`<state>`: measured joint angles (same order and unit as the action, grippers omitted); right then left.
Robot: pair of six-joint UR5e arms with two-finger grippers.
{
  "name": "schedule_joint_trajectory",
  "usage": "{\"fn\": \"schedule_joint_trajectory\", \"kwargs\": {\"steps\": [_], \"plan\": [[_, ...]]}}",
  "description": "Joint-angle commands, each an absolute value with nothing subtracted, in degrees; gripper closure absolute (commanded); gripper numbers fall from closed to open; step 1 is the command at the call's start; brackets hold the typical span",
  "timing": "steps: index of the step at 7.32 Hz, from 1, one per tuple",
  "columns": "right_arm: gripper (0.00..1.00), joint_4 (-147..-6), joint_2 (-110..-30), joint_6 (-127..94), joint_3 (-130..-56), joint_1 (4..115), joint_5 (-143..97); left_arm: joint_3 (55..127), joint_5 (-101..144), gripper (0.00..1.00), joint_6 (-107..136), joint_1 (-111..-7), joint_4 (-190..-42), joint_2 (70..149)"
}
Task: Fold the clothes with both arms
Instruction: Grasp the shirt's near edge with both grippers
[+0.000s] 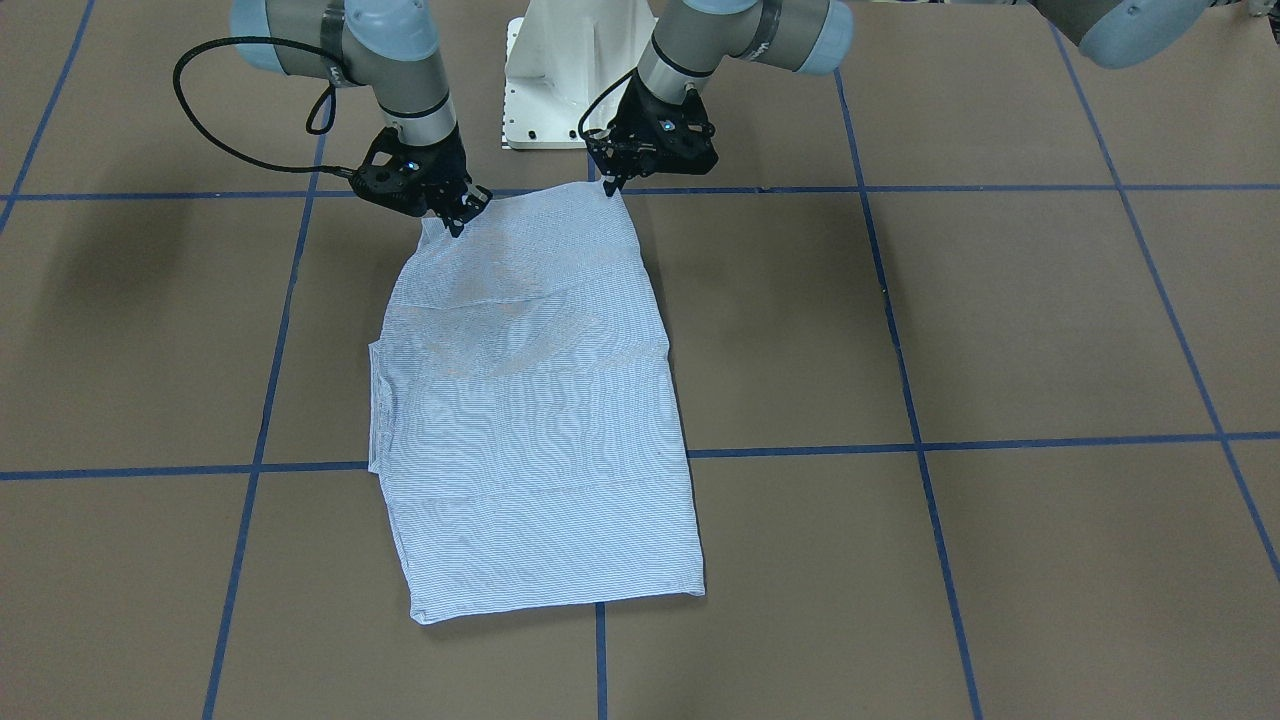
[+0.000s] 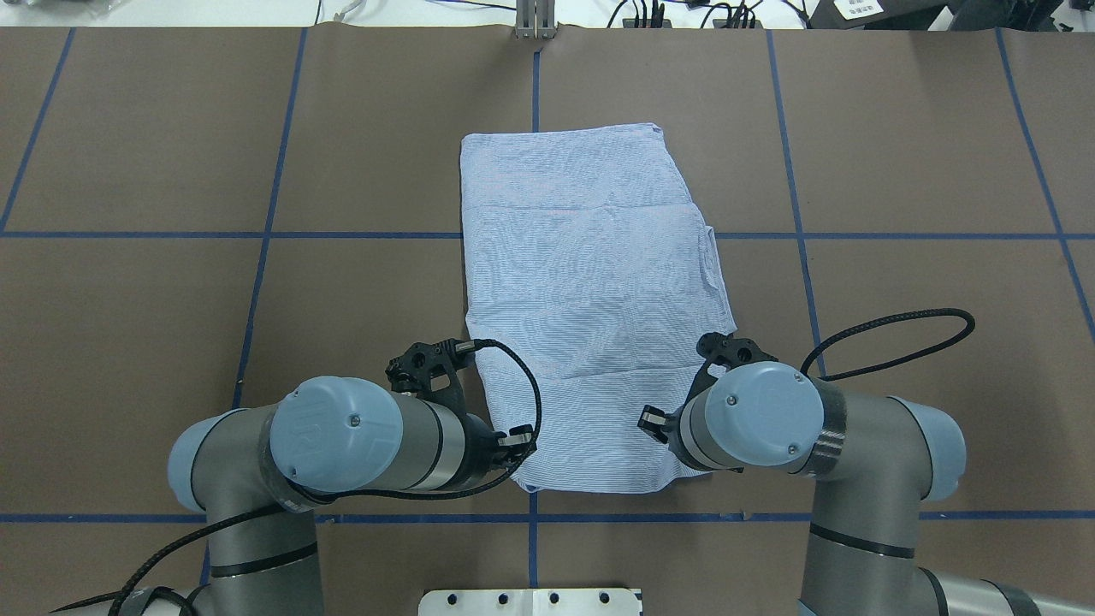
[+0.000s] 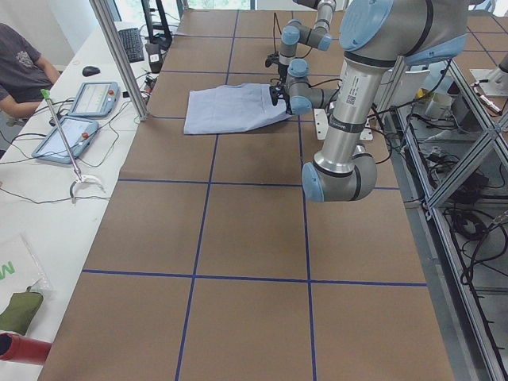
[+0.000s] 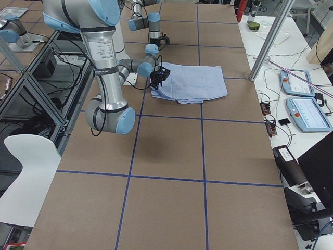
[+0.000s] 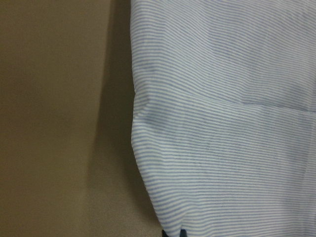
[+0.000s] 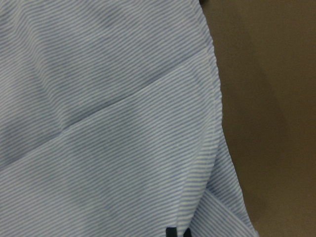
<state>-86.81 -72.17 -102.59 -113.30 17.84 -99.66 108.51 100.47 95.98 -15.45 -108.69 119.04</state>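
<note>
- The striped shirt (image 1: 540,420) lies folded into a long panel on the brown table (image 1: 1000,320). It runs from just in front of the white pedestal (image 1: 560,90) out toward the far side, flat over most of its length.
- The left gripper (image 1: 610,187) sits at the shirt's near corner on its own side, jaws drawn together on the cloth edge.
- The right gripper (image 1: 457,224) is at the other near corner — jaws likewise closed on the fabric.
- The left wrist view shows only dark fingertips (image 5: 166,234) at the bottom edge, with striped cloth and brown table filling the rest. The right wrist view shows its fingertips (image 6: 171,232) the same way.
- The near hem seems slightly raised between the two grippers — the overhead view shows it between the left arm (image 2: 359,436) and right arm (image 2: 761,419).
- Blue tape lines (image 1: 905,400) cross the table beneath the shirt.
</note>
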Motion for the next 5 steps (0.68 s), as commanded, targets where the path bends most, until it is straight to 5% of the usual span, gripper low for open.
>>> {"fn": "schedule_joint_trajectory", "kwargs": {"steps": [1, 5], "plan": [[1.0, -86.8, -73.2, -102.6, -116.9, 18.2, -102.1, 112.5, 101.0, 1.0, 96.0, -15.4, -103.2, 118.2], [1.0, -86.8, -76.9, -102.6, -124.6, 18.1, -111.9, 123.2, 106.2, 1.0, 96.0, -14.9, -89.0, 118.6]]}}
